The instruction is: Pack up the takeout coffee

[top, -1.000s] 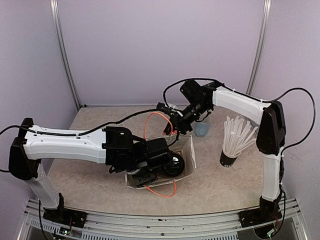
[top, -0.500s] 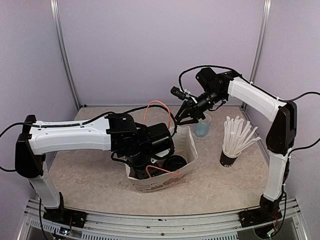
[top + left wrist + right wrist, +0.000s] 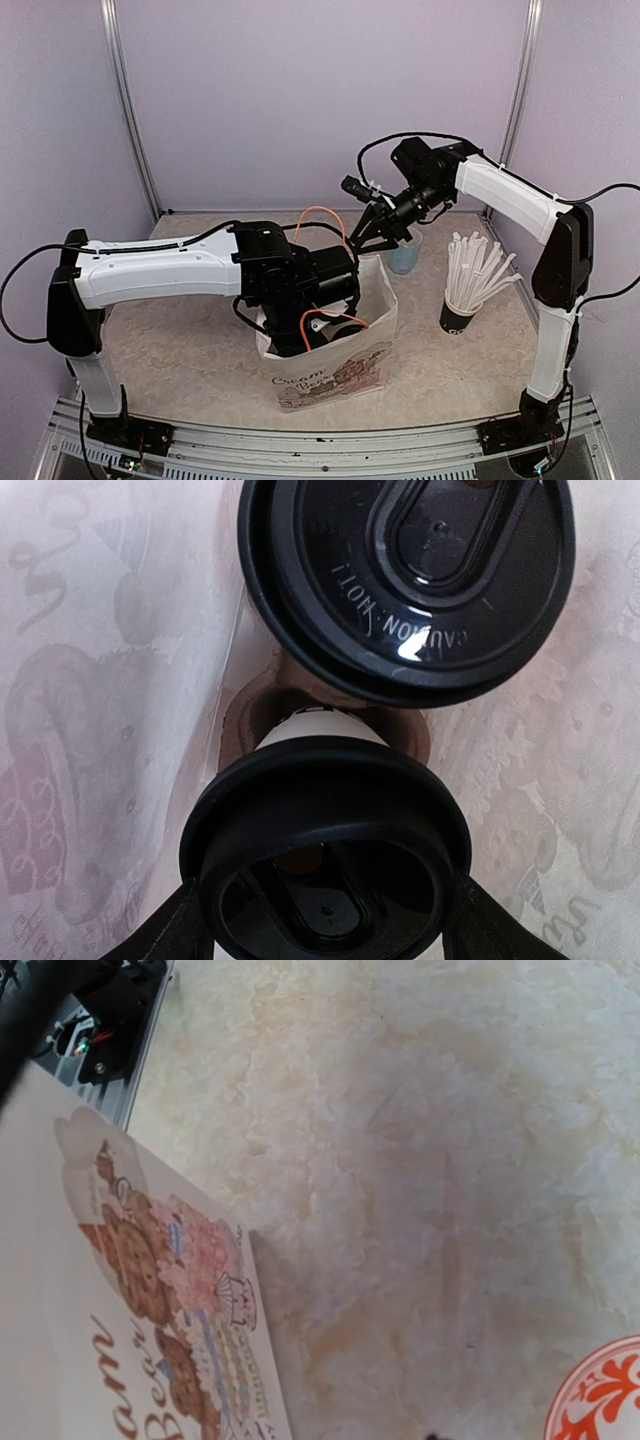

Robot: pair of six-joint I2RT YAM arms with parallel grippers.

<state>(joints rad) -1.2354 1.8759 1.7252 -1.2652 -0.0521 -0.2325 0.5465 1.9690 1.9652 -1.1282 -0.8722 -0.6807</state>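
Bag [image 3: 330, 372] now upright on mottled table [image 3: 180, 350], lilac walls [image 3: 300, 100].

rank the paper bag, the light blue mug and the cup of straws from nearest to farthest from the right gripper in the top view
1. and 2. paper bag rim, just below-left of the right gripper, and light blue mug, just right of it: too close to call.
3. cup of straws, farther off at the right.

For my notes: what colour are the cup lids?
Black. The lids show best from the left wrist.
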